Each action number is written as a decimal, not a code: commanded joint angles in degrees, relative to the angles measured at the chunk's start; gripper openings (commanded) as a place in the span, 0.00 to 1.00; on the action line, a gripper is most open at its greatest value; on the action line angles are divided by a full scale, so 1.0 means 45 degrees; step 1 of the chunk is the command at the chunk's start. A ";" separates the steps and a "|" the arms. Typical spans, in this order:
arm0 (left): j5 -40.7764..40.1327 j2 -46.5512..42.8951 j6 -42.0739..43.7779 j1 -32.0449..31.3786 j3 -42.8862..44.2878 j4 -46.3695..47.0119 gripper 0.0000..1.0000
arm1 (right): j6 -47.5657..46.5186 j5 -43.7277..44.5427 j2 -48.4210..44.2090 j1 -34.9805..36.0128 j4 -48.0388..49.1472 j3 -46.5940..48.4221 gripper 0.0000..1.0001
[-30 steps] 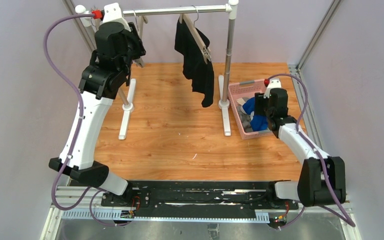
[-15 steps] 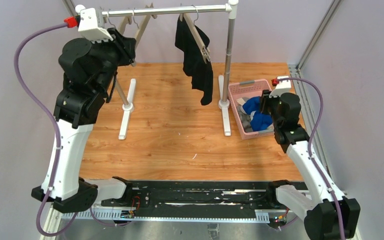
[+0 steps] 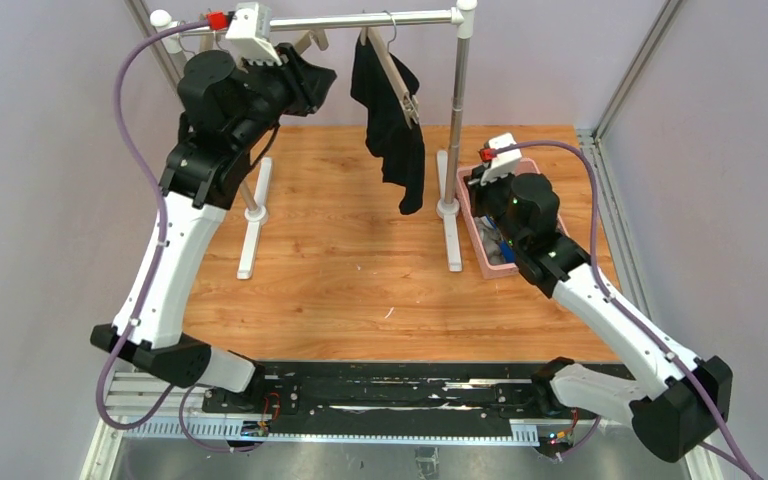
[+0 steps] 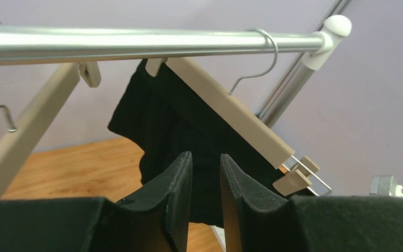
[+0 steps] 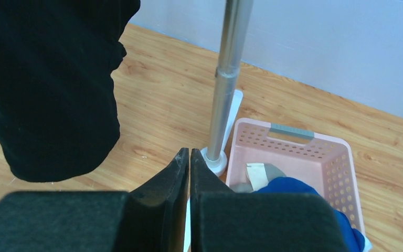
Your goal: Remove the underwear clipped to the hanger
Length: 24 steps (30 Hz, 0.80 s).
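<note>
Overhead, the black briefs hang clipped to a tilted hanger on the rail, apparently the last pair to come off. The blue briefs already lie in the pink basket, with a grey piece with a pale band beside them. The basket stands on the table, just beside the foot of the rack's right post.

The left gripper is up at rail height, pointed at the black cloth. Its jaws are a narrow gap apart with nothing between them, and they are short of touching it. An empty hanger hangs to its left. The right gripper hovers above the basket, jaws pressed together and empty, with the hem of the black briefs off to its left.

The step in hand looks like the approach to the third pair. The next move would call for the left jaws to widen and close on the cloth near a clip. A steady pull would then be needed to slip the cloth free without dragging the hanger along the rail.
</note>
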 commanded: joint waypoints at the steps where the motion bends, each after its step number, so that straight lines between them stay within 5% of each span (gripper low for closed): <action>1: 0.0471 0.0463 0.0001 -0.0248 0.0843 0.0027 0.33 | -0.0285 0.0662 0.0797 0.0557 0.1332 0.0581 0.03; 24: 0.0770 0.1789 0.0380 -0.0420 0.1218 0.0076 0.42 | -0.2554 0.1579 0.3201 0.4203 0.2779 0.2396 0.01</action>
